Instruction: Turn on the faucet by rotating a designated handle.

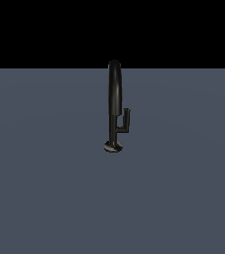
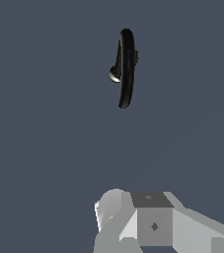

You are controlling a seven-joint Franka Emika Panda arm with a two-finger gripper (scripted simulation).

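The faucet (image 1: pixel 114 94) is a tall glossy black tap standing upright on a small round base disc (image 1: pixel 113 147), in the middle of the exterior view. Its handle (image 1: pixel 126 121), a short thin L-shaped lever, branches from the lower stem toward the exterior view's right and points up. The wrist view looks down on the faucet (image 2: pixel 126 69); a tip of the handle (image 2: pixel 136 56) peeks out beside the arched spout. My gripper (image 2: pixel 148 217) shows only as grey blocks at the picture's edge, well apart from the faucet. I cannot make out its jaws. The arm is absent from the exterior view.
The faucet stands on a flat blue-grey surface (image 1: pixel 44 188) that fills both views. Behind its far edge is plain black background (image 1: pixel 44 30).
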